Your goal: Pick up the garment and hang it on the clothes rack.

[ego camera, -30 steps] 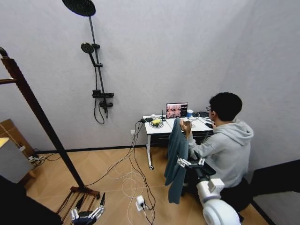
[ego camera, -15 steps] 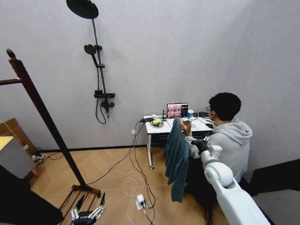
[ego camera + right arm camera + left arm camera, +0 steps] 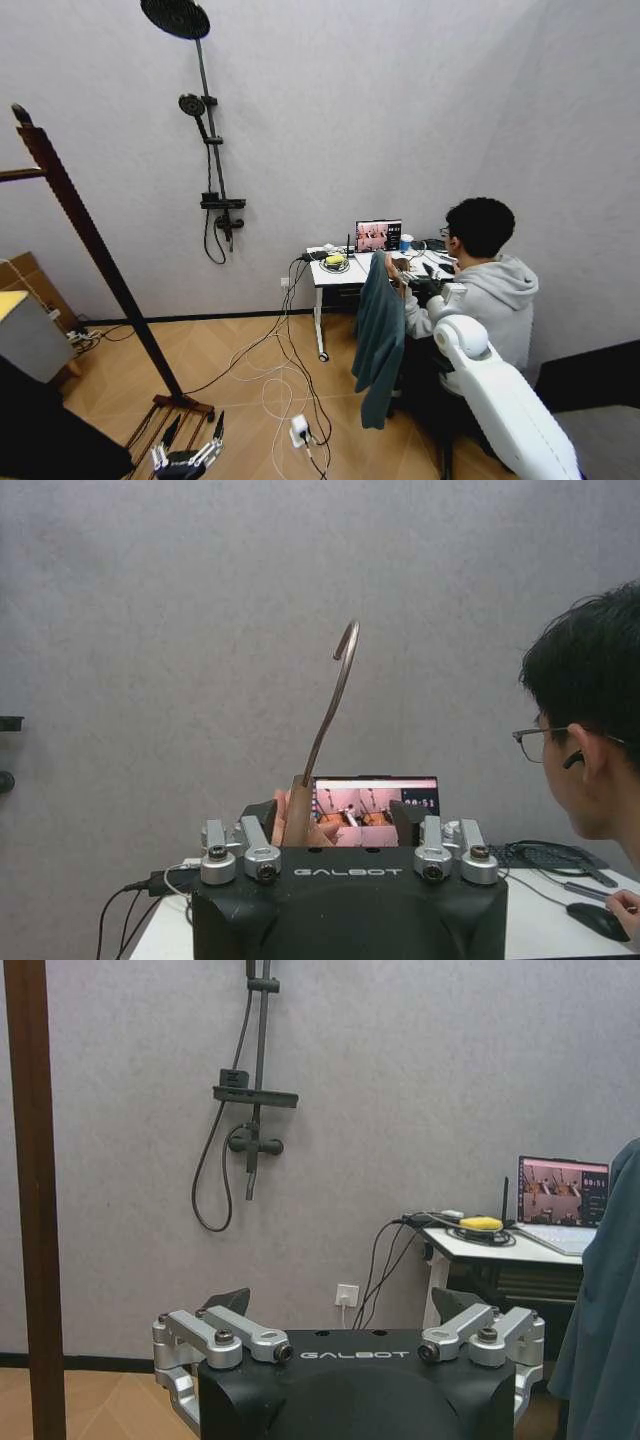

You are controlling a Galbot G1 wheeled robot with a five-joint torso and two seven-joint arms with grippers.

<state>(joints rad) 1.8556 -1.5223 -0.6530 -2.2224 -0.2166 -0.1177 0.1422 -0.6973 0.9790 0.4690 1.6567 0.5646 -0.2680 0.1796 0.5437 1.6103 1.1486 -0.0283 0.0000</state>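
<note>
Right gripper [image 3: 408, 281] stretched out at desk height beside the seated person, up at the top of the garment [image 3: 379, 335]; garment hanging long and dark teal from there, just in front of the white desk [image 3: 335, 272], lower hem clear of the wood floor [image 3: 230, 365]. From the right wrist view, fingers [image 3: 403, 819] standing apart on either side of a wooden hanger neck with its metal hook [image 3: 333, 700] rising upright between them; a person's hand [image 3: 300, 825] gripping the hanger low down, between the fingers; contact between pads and hanger probably not made, though too hidden behind the gripper body to be sure. Laptop [image 3: 375, 805] lit on the desk behind the hanger; in the head view a yellow object [image 3: 333, 259] lying on the desk near the laptop.

Left gripper [image 3: 186, 459] parked low at the bottom edge of the head view, near the foot of the clothes rack [image 3: 88, 240]; in the left wrist view, fingers [image 3: 224, 1307] spread wide with nothing between them. Clothes rack well apart from the garment, off to the robot's left; dark red-brown post slanting up through the head view, slatted base resting on the floor. Black shower pole [image 3: 208, 150] mounted on the grey wall between rack and desk; cables trailing over the floor below the desk.
</note>
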